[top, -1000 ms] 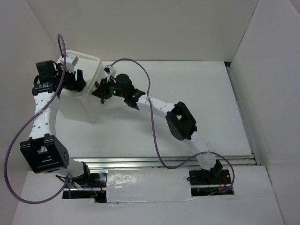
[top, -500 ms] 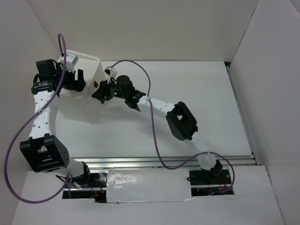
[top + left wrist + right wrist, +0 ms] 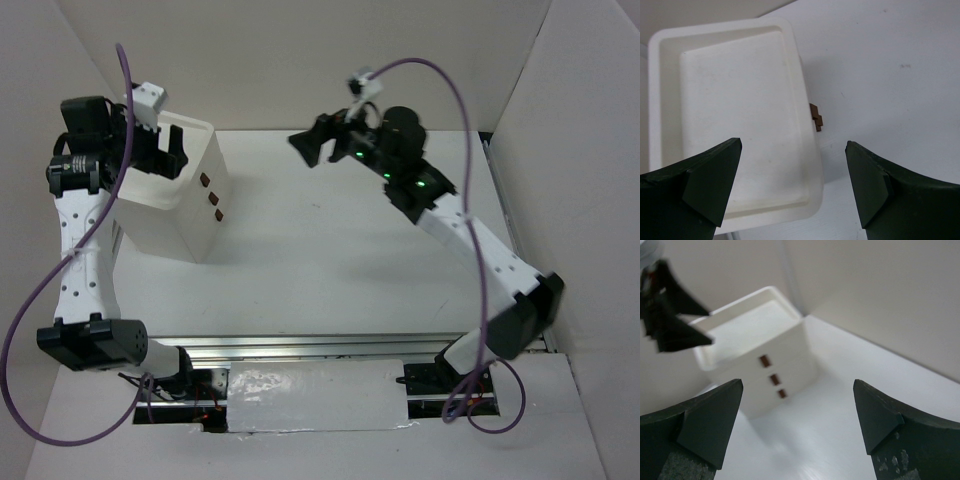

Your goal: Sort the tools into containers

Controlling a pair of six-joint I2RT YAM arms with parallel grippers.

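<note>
Right fingers (image 3: 705, 415) swung away from cabinet (image 3: 195, 215) front, spread wide and empty, counter (image 3: 350, 250) stretching between, left fingers (image 3: 705, 175) released above cabinet top, its right edge between them

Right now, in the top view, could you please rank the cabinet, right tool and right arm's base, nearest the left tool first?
1. The cabinet, directly under the left tool.
2. The right tool, farther back, to its right.
3. The right arm's base, near edge, far right.
</note>
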